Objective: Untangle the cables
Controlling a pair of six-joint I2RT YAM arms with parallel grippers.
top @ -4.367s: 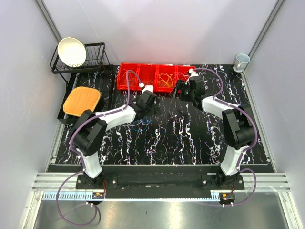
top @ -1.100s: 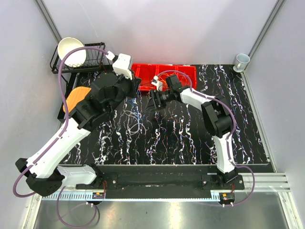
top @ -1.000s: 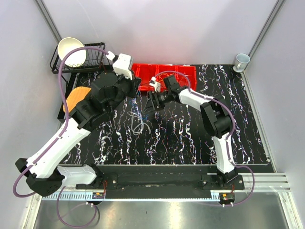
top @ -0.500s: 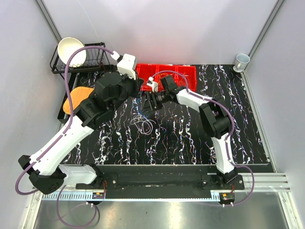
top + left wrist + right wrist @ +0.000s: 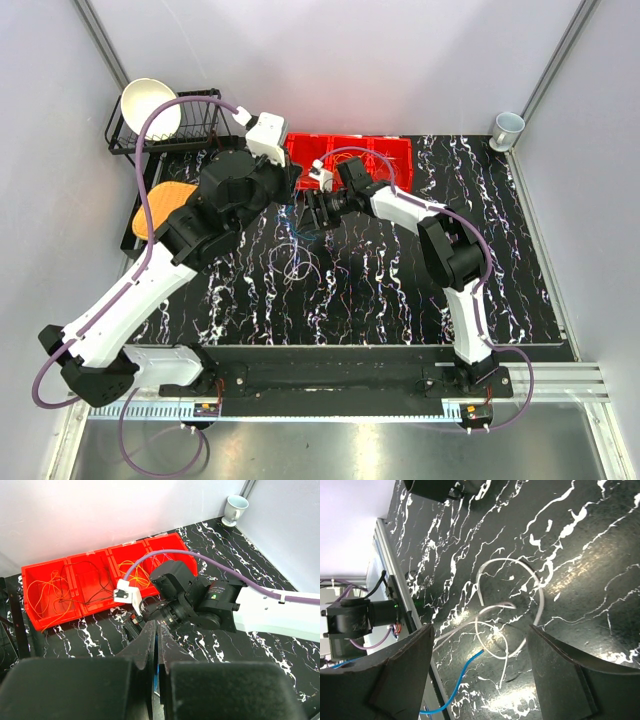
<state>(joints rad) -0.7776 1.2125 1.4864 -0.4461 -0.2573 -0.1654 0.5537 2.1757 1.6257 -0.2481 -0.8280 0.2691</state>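
Note:
My left gripper [image 5: 292, 203] hangs above the table's middle, shut on a thin blue cable [image 5: 156, 676] pinched between its fingers [image 5: 148, 640]. That blue cable [image 5: 303, 236] trails down to the table, its free end [image 5: 465, 672] lying by pale white cable loops [image 5: 512, 605]. The white cable loops [image 5: 300, 264] rest on the black marble table [image 5: 400, 290]. Just right of the left one, my right gripper [image 5: 314, 213] stands open above these loops with nothing between its fingers [image 5: 405, 675]. More orange and dark cables [image 5: 50, 587] lie in the red bin [image 5: 385, 150].
The red bin [image 5: 30, 575] has several compartments and sits at the back. A wire dish rack [image 5: 200, 115] with a white bowl [image 5: 150, 108] stands back left, an orange mat [image 5: 158, 208] beside it. A white cup [image 5: 507, 128] is at the back right corner.
Since several seconds ago my left arm has risen and lifted the blue cable. Over the last second my right gripper slid left toward the left one; the white loops shifted slightly.

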